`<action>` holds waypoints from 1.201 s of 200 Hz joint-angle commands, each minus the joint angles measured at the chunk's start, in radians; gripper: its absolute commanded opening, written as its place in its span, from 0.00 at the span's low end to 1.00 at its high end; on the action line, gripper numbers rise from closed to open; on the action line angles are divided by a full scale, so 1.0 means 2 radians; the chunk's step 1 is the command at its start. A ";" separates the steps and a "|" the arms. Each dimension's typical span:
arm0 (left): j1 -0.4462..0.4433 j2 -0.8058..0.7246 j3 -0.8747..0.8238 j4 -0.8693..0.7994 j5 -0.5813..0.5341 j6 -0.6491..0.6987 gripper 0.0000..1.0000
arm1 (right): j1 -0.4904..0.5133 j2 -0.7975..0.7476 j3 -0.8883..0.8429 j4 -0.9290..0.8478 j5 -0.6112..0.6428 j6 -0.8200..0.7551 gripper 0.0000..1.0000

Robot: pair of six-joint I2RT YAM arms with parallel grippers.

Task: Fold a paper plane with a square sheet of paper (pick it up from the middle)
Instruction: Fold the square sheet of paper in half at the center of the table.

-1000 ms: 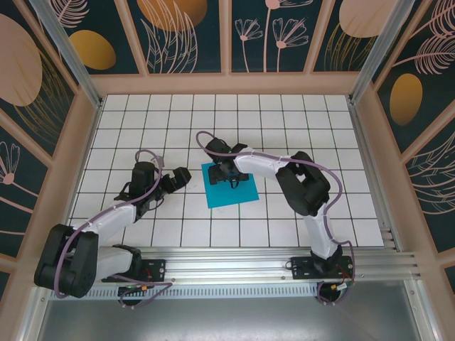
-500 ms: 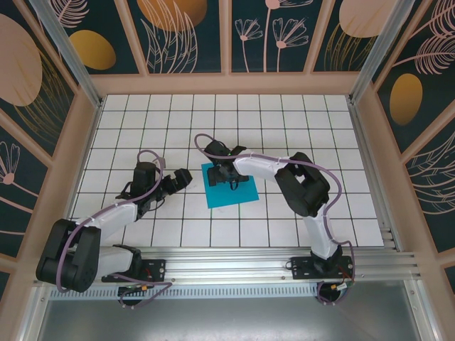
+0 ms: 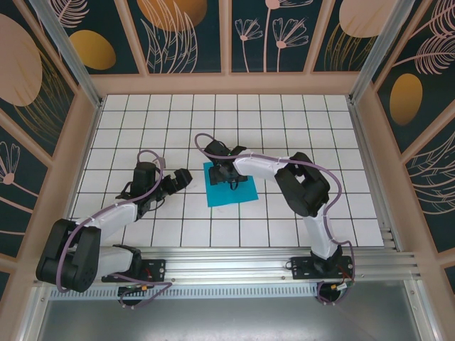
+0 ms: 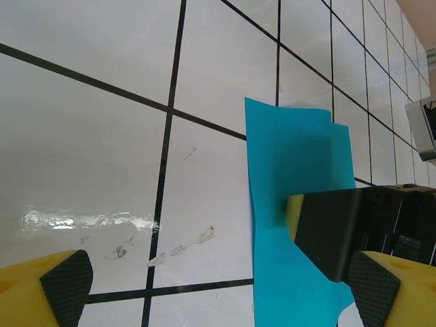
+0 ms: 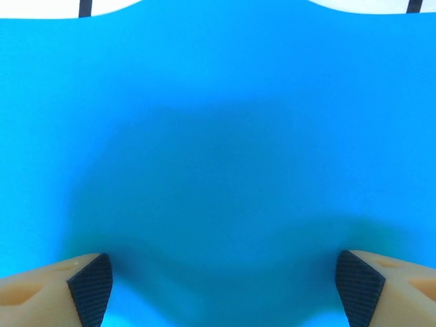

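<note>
Right gripper (image 5: 225,289): wide on square sheet of paper (image 5: 218,102), just starting to narrow.
Meaning: we likely start pinching its middle.

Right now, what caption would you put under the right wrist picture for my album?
Right gripper, jaws wide open, low over the teal-blue sheet of paper.

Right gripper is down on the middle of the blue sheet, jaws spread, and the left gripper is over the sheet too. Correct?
No. The left gripper is off the square sheet of paper, over bare tiles beside its left edge; the top view shows it. The right gripper part is correct.
</note>
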 commanded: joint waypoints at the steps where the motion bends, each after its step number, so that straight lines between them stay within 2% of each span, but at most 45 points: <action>1: -0.002 -0.006 0.008 0.000 0.002 0.002 0.98 | -0.008 0.020 -0.013 -0.009 -0.027 0.002 0.85; 61: -0.003 -0.008 0.013 -0.002 -0.001 -0.002 0.99 | -0.014 -0.034 -0.009 0.003 -0.034 0.015 0.59; 81: -0.002 -0.008 0.015 -0.002 -0.002 -0.004 0.99 | -0.019 -0.062 -0.020 0.015 -0.043 0.022 0.43; 103: -0.002 -0.009 0.021 -0.006 -0.003 -0.004 0.98 | -0.031 -0.093 -0.041 0.039 -0.071 0.034 0.37; 118: -0.002 -0.011 0.022 -0.010 -0.005 -0.002 0.99 | -0.037 -0.117 -0.057 0.060 -0.081 0.041 0.36; 140: -0.003 -0.015 0.020 -0.007 -0.007 -0.006 0.99 | -0.050 -0.154 -0.083 0.100 -0.132 0.057 0.33; 160: -0.002 -0.013 0.023 -0.005 -0.005 -0.008 0.98 | -0.069 -0.188 -0.124 0.158 -0.194 0.086 0.33; 191: -0.002 -0.011 0.030 -0.004 0.002 -0.012 0.98 | -0.110 -0.228 -0.213 0.294 -0.304 0.153 0.34; 221: -0.003 -0.012 0.031 0.001 0.013 -0.020 0.98 | -0.132 -0.226 -0.270 0.347 -0.324 0.189 0.34; 240: -0.003 -0.016 0.025 0.008 0.018 -0.027 0.98 | -0.137 -0.221 -0.298 0.358 -0.314 0.199 0.34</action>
